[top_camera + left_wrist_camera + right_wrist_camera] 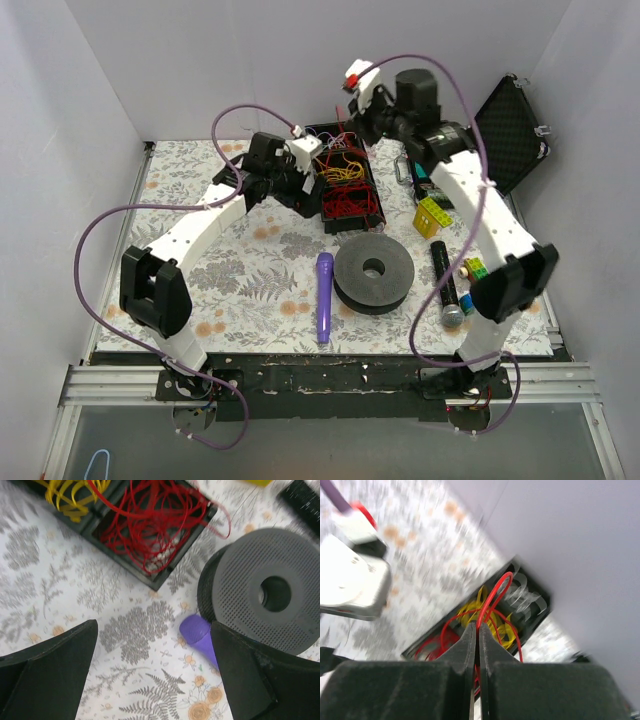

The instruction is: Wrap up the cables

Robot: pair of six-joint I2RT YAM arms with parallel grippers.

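A black divided tray (384, 212) holds yellow cables (343, 172) and a pile of red cables (346, 205). My right gripper (353, 127) hangs over the tray's far end. In the right wrist view it (479, 630) is shut on a loop of red cable (496, 592) lifted above the yellow cables (492, 622) and a clear coil (526, 597). My left gripper (297, 186) sits at the tray's left side. In the left wrist view it (155, 647) is open and empty over the mat, and the red cables (155, 525) and yellow cables (75, 497) lie ahead.
A grey spool (373, 272) (270, 590) lies on the mat beside a purple marker (325, 297) (196, 632). An open black case (510, 130) stands at the back right. A yellow brick (432, 215), a black cylinder (447, 282) and a small block (475, 268) lie on the right.
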